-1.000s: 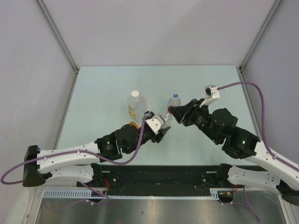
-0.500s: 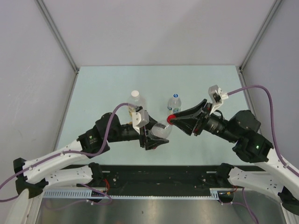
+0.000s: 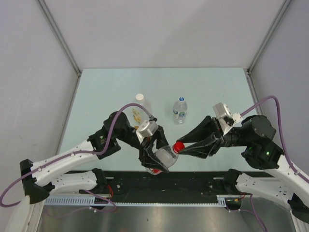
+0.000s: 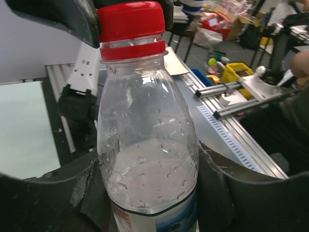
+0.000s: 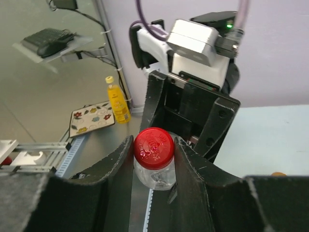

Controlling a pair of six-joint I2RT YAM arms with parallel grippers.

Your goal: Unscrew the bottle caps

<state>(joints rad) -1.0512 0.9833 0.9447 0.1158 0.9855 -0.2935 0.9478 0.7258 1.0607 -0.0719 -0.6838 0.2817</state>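
White-capped bottle (image 3: 139,107), blue-capped bottle (image 3: 179,111) on table (image 3: 96,92)

The bottle (image 4: 147,145) was clear glossy plastic, its red cap (image 4: 131,21) ribbed plastic. The left claw (image 4: 149,193) had matt black plastic fingers (image 4: 43,203), scuffed grey at 9 o'clock of the bottle. The desk (image 3: 106,87) looked smooth and matt.

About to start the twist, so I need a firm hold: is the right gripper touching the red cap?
Touching. The right wrist view shows both fingers of the right gripper pressed against the sides of the red cap, no gap.
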